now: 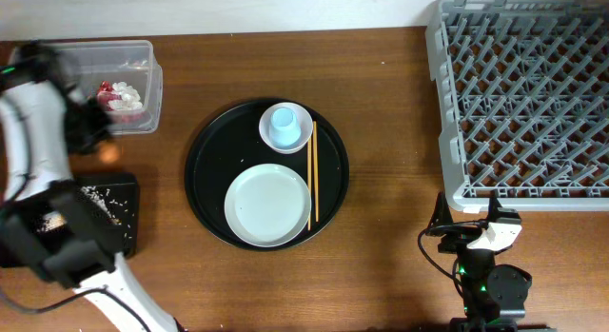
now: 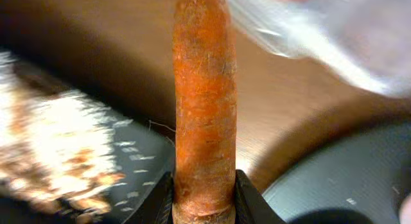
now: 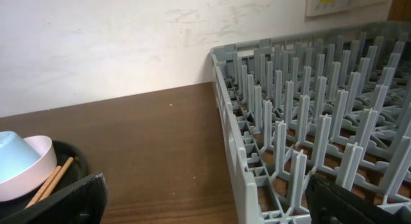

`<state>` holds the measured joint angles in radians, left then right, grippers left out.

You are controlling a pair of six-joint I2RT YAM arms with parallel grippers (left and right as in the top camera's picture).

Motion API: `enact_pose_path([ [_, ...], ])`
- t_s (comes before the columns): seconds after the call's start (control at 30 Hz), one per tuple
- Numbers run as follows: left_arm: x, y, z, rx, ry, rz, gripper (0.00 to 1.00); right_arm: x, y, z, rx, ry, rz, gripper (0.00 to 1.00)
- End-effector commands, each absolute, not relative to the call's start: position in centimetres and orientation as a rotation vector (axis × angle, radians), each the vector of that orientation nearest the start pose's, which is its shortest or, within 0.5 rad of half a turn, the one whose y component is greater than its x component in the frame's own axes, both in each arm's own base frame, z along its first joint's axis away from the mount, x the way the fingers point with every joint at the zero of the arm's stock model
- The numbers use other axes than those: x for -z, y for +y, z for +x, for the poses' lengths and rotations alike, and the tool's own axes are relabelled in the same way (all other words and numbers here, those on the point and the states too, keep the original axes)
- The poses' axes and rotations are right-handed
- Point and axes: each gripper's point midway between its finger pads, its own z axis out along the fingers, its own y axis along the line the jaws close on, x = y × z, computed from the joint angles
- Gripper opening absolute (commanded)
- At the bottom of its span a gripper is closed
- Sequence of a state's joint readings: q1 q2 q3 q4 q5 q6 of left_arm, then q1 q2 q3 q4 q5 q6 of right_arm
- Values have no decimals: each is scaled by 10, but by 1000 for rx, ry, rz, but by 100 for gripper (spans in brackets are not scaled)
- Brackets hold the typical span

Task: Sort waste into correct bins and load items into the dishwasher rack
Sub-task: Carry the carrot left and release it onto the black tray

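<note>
Carrot piece [image 2: 204, 108], orange and long: where is it?

Clamped in the left gripper [image 2: 204, 201], over the brown wooden table [image 1: 381, 265], between the clear rectangular plastic box [image 1: 143, 56] and the flat black rectangular tray [image 1: 128, 218].

And the right gripper [image 1: 468, 223]?

Jaws wide apart, empty, beside the large grey plastic grid rack [image 1: 523, 94].
</note>
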<state>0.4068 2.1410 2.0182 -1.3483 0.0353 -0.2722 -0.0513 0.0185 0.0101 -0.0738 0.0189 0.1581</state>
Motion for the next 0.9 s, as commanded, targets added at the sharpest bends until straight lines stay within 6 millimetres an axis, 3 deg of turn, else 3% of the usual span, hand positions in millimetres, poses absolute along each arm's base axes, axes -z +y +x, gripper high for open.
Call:
enact_pose_path([
  [0.0, -136, 225, 372, 21, 2750, -1244, 12, -154, -17, 246, -62, 1647, 202, 98],
  [0.07, -132, 255, 344, 20, 2709, -1387, 12, -154, -17, 246, -62, 1647, 202, 98],
  [0.17, -118, 272, 318, 30, 2673, -1553, 12, -154, -17, 246, -62, 1647, 202, 98],
  [0.37, -69, 277, 274, 70, 2655, -1789, 21, -154, -17, 246, -62, 1647, 202, 98],
  [0.5, -48, 273, 264, 91, 2661, -1823, 20, -154, -17, 246, -62, 1647, 202, 98],
  [0.63, -45, 273, 265, 91, 2658, -1820, 22, -154, -17, 246, -62, 1647, 202, 98],
  [0.73, -45, 273, 265, 91, 2658, -1821, 33, -154, -17, 246, -62, 1647, 202, 98],
  [0.8, -46, 272, 266, 109, 2655, -1820, 46, -154, -17, 246, -62, 1647, 202, 98],
  [0.87, -48, 267, 272, 179, 2641, -1815, 49, -154, -17, 246, -62, 1647, 202, 98],
])
